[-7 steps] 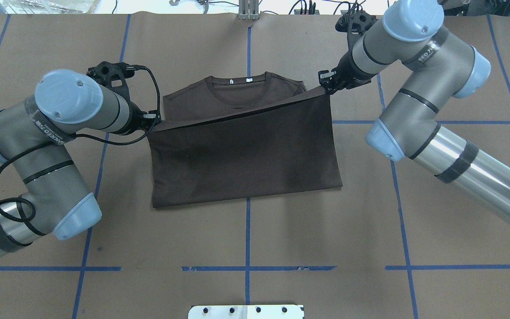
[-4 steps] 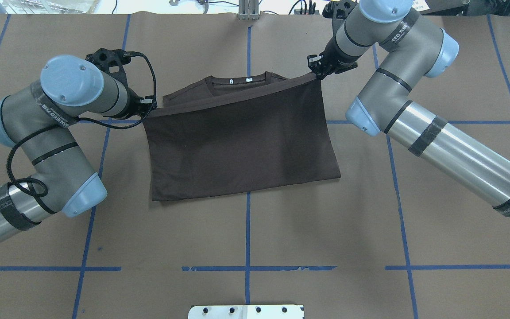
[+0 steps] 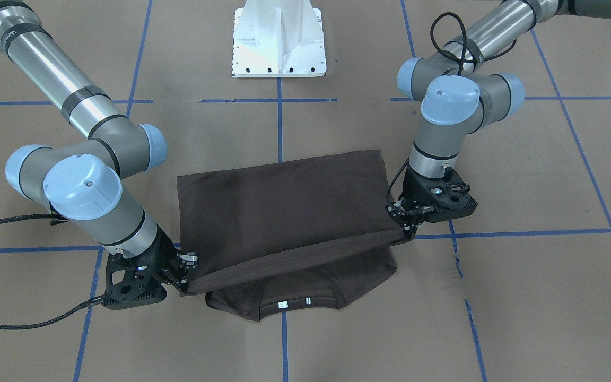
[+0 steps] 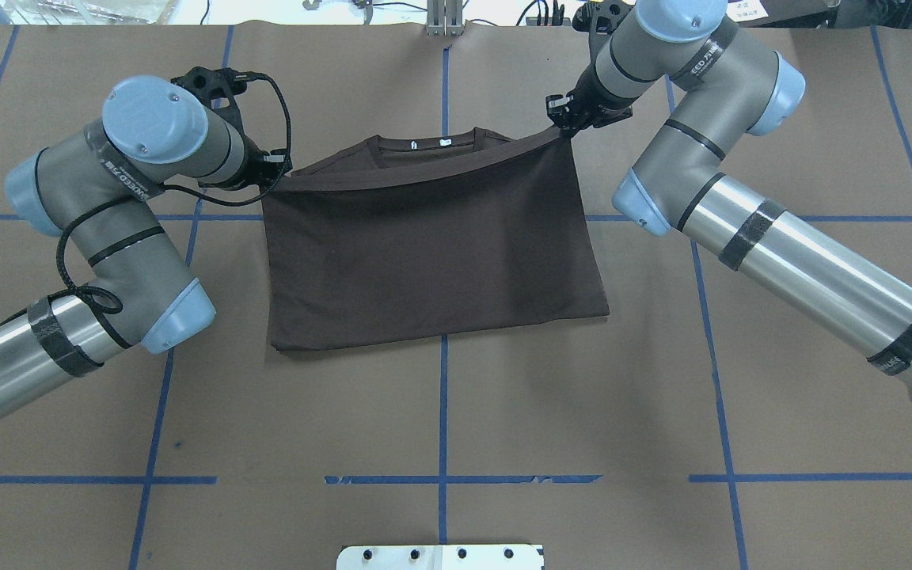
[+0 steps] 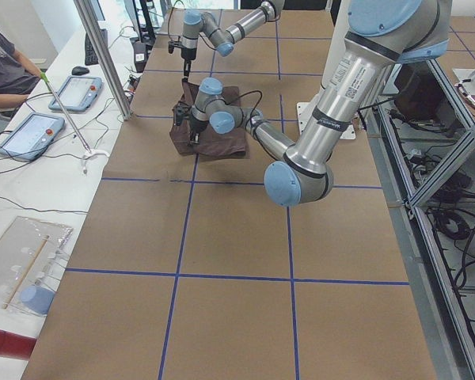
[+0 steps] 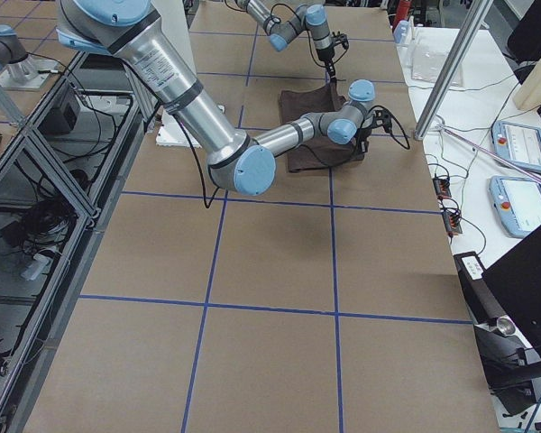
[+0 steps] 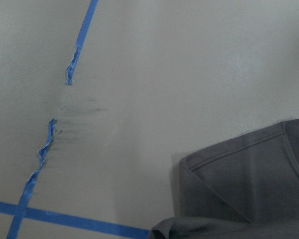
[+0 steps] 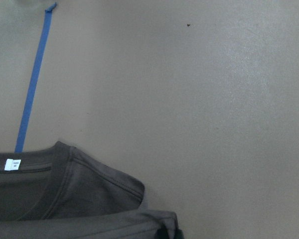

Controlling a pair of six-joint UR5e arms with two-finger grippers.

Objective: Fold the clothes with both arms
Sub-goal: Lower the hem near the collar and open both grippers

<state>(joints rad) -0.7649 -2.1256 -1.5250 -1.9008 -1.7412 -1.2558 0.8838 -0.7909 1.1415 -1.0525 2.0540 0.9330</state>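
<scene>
– Two corners, both carried further out than a second ago: the left gripper (image 4: 275, 170) and the right gripper (image 4: 563, 127) have taken the hem (image 4: 416, 164) of the shirt (image 4: 432, 253) up towards the collar (image 4: 428, 141).
– How much of the chest is left showing?
– Hardly any. A second ago a wide wedge of it lay bare. Now only the collar, its white tags (image 4: 446, 142) and a thin strip of shoulder peek out past the hem. The near fold has crept away from the robot as well.
– So the half-fold is nearly closed?
– I'd judge so. The hem hangs raised over the lower layer and wants laying down and letting go. It runs slanted too, the right end further out than the left.
– And the jaws?
– Each pair is pinched tight on a hem corner, with the cloth pulled taut between them. The front view shows it best.
– Where is the shirt?
– In the middle of the table (image 4: 440, 412), doubled over itself, collar end away from the robot.
– The arms?
– The left arm (image 4: 135, 198) is bent sharply at the elbow, its wrist coming in from the shirt's left side and its gripper low over the table. The right arm (image 4: 780, 245) is stretched further across, its wrist doubling back so the gripper meets the far right corner.
</scene>
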